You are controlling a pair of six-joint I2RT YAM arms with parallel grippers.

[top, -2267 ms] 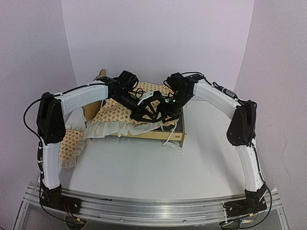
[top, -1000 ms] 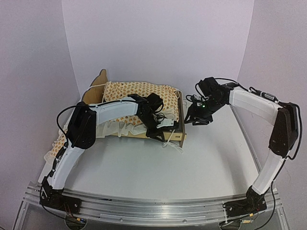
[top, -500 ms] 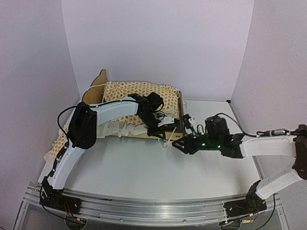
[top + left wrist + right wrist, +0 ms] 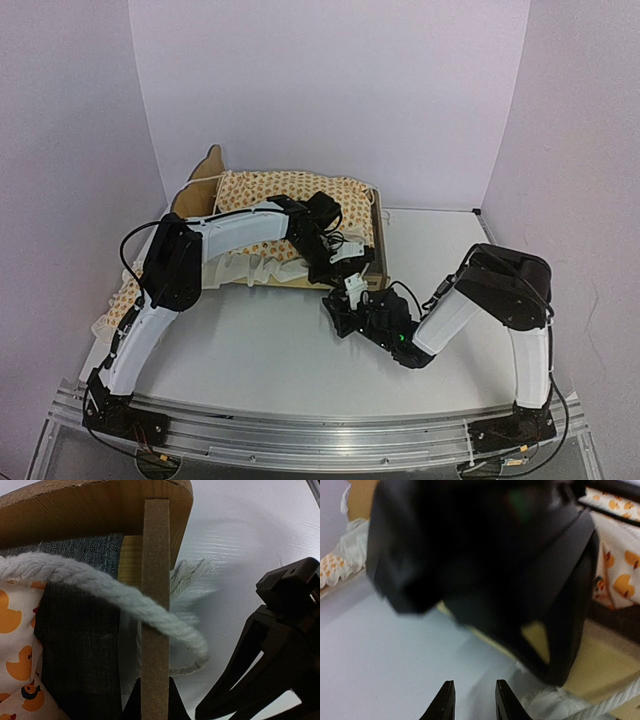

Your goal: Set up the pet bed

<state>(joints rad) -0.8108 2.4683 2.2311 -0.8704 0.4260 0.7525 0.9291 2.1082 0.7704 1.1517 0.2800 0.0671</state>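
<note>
Currently left end effector (image 4: 155,700) pinching pet bed frame (image 4: 156,570), right end effector (image 4: 472,700) narrowly spread

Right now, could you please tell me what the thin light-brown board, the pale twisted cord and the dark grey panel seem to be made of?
The thin light-brown board looks like unvarnished plywood or fibreboard: matte, raw edge. The pale twisted cord seems cotton rope: plied strands, frayed end. The dark grey panel looks like woven, denim-like fabric: fine visible weave.
</note>
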